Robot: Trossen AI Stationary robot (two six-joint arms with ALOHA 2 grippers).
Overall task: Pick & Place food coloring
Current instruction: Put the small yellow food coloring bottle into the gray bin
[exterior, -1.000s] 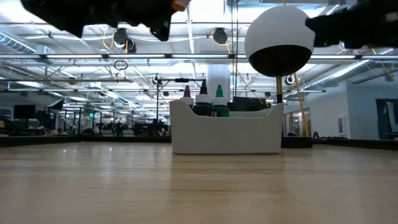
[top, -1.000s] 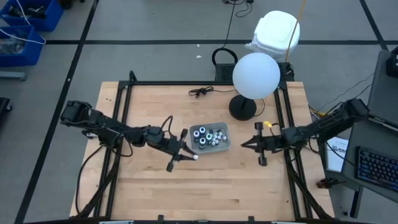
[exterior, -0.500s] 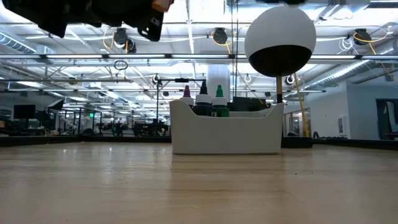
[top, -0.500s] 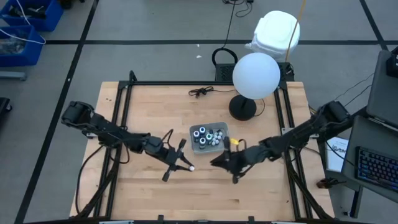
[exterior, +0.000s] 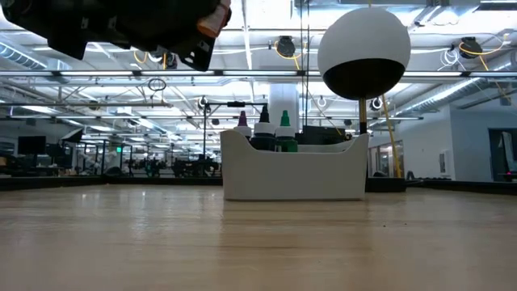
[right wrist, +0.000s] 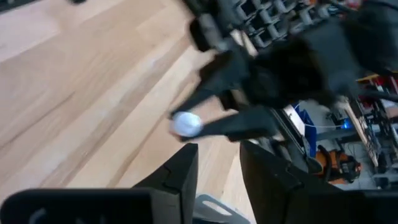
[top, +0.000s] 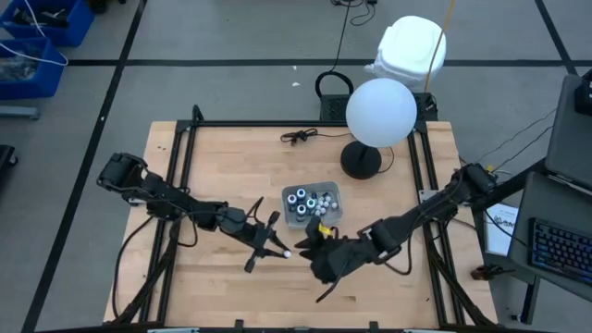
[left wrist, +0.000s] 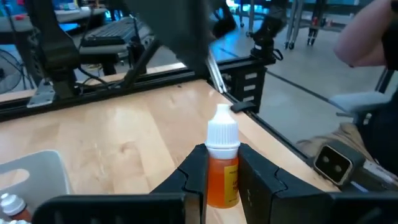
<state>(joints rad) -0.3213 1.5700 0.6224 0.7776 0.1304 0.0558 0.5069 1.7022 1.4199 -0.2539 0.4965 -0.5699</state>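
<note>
Fingers of the left gripper point(left wrist: 219, 180) clamp a white-capped orange food coloring bottle point(left wrist: 222, 163) above the wooden table point(top: 231, 157) just beside the grey tray point(top: 333, 196), facing the right gripper point(top: 310, 248), whose fingers stand narrowly apart, empty.

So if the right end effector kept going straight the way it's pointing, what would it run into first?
Most likely the orange bottle, white cap toward it, held in the left end effector. The right end effector points straight at it with fingers apart; the two nearly meet in the high view, though the exact gap is hard to judge.
</note>
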